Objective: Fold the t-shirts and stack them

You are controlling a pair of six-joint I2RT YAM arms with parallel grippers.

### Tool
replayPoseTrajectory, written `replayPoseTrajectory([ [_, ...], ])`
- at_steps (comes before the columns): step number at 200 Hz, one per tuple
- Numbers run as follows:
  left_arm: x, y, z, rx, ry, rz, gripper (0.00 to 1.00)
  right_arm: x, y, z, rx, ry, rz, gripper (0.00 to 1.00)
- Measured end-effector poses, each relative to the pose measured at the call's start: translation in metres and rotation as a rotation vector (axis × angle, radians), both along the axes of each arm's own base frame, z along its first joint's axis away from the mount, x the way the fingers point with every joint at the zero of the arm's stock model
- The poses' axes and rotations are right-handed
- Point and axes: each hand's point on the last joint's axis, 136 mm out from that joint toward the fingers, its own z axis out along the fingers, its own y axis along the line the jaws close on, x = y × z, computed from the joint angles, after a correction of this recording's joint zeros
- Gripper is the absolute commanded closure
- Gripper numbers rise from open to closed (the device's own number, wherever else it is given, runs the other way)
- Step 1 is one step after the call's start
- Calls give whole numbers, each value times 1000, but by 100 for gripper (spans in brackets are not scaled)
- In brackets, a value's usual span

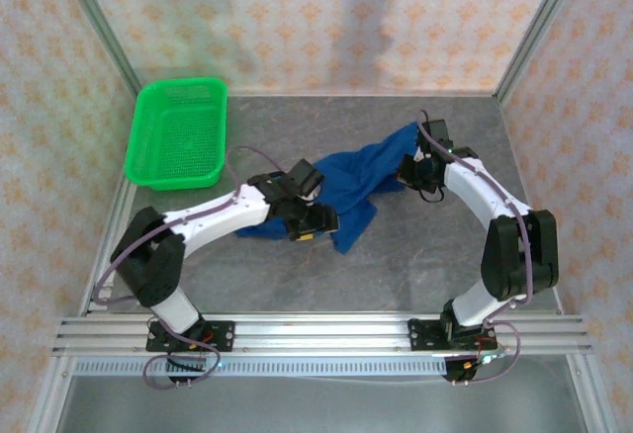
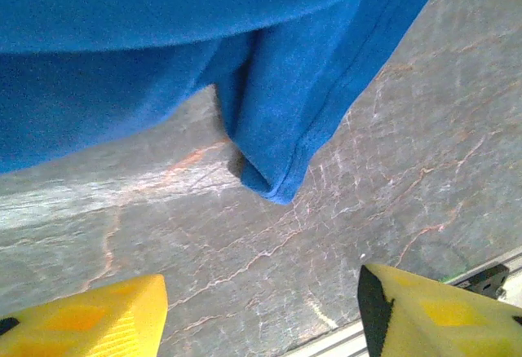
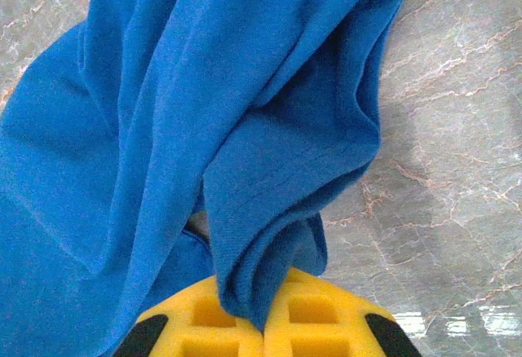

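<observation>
A royal-blue t-shirt (image 1: 351, 184) hangs bunched between the two arms above the grey table; its print is hidden. My right gripper (image 3: 263, 324) is shut on a fold of the t-shirt (image 3: 245, 129), holding the upper right end lifted (image 1: 406, 146). My left gripper (image 2: 261, 312) is open, its yellow fingers (image 2: 90, 316) wide apart over bare table, with nothing between them. A hemmed corner of the t-shirt (image 2: 281, 129) dangles just beyond those fingers, its tip at the tabletop. From above, the left gripper (image 1: 315, 223) sits at the cloth's lower left edge.
A green plastic basket (image 1: 178, 131) stands at the back left of the table. The aluminium rail (image 1: 316, 332) runs along the near edge. Patterned walls close in the left, back and right sides.
</observation>
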Motion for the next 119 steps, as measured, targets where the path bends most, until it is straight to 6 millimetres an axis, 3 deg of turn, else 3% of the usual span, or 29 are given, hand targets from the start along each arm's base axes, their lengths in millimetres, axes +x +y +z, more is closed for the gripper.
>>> replayPoseTrajectory([
  [61,-7,-36,-30,2,57,-8,44,-2,5,1,18,1,31,100],
  [119,13,-54,-63,45,89,16,55,-4,7,-1,39,10,38,100],
])
